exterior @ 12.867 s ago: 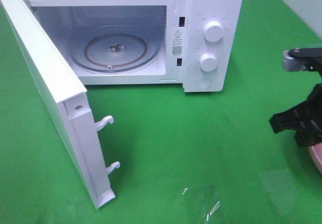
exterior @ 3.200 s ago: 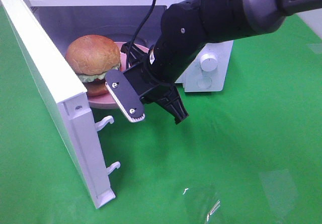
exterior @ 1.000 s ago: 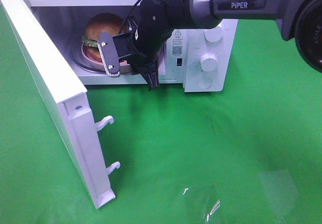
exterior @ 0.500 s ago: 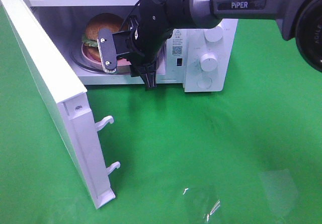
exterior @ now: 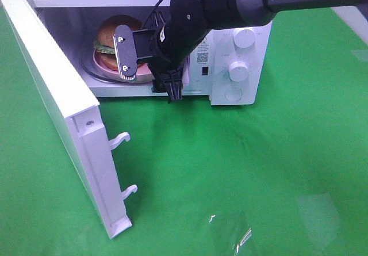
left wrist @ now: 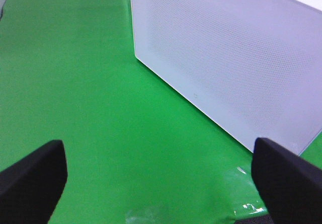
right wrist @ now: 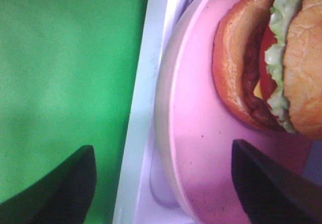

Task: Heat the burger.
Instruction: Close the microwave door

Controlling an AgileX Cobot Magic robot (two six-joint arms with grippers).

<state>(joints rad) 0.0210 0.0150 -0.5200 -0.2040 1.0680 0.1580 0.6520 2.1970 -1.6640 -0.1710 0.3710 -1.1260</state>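
The burger [exterior: 115, 30], with a golden-brown bun, lettuce and red filling, sits on a pink plate [exterior: 109, 67] inside the open microwave [exterior: 253, 14]. My right gripper [exterior: 149, 73] is at the oven's mouth, open, its fingers either side of the plate's near rim without clamping it. The right wrist view shows the burger [right wrist: 251, 63] on the pink plate [right wrist: 211, 148] close up, with the plate's rim between the spread jaws of the right gripper [right wrist: 161, 194]. My left gripper [left wrist: 161, 181] is open over the green cloth, facing the outside of the microwave door [left wrist: 226, 58]. It does not show in the high view.
The microwave door [exterior: 57, 95] swings out wide to the left, with two latch hooks [exterior: 122, 139] at its free edge. Two white knobs [exterior: 244, 37] sit on the control panel. Green cloth [exterior: 259, 169] covers the table. A clear plastic scrap [exterior: 230, 233] lies near the front.
My right gripper's jaws have spread apart and released the pink plate, which rests with the burger inside the oven. The right arm has moved a long way. The left gripper is unchanged.
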